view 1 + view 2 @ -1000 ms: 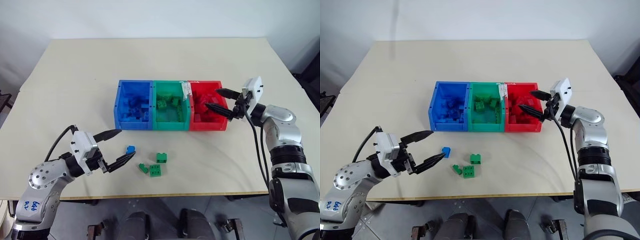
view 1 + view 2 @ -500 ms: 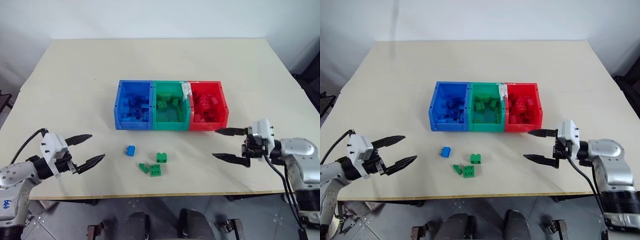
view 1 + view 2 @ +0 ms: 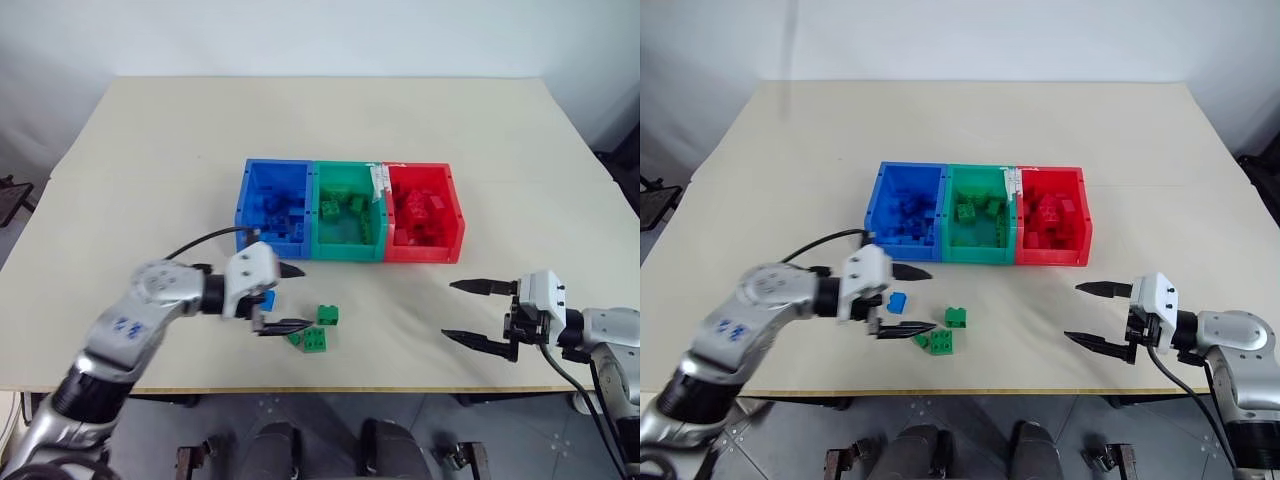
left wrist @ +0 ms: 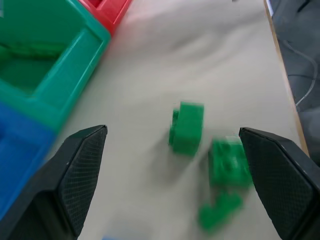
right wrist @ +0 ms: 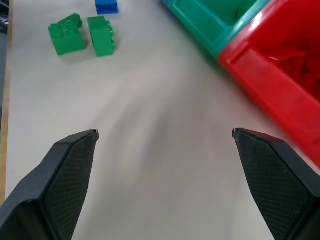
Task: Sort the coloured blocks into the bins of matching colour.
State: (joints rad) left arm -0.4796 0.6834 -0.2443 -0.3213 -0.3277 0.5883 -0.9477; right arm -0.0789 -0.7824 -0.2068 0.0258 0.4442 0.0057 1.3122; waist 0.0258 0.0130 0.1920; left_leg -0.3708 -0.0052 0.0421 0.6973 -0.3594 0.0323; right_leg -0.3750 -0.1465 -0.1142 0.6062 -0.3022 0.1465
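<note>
Three joined bins stand mid-table: blue bin [image 3: 252,192], green bin [image 3: 348,250] and red bin [image 3: 452,205], each holding bricks of its own colour. Loose blocks lie in front of them: a blue block [image 3: 897,302] and three green blocks [image 3: 957,317], [image 3: 938,342], [image 3: 920,340]. My left gripper [image 3: 300,297] hovers open at the blue block, its fingers reaching toward the green ones [image 4: 187,127]. My right gripper [image 3: 448,309] is open over bare table at the front right, with nothing between its fingers. The right wrist view shows the green blocks [image 5: 67,37] and the blue block [image 5: 106,6] far ahead.
The beige table [image 3: 150,140] has wide free room around the bins. Its front edge runs just below the loose blocks and both grippers. A white tag [image 3: 378,180] sits on the wall between the green and red bins.
My left gripper swung right from the table's front left to the loose blocks. My right gripper drew back from the red bin to the front right, still open.
</note>
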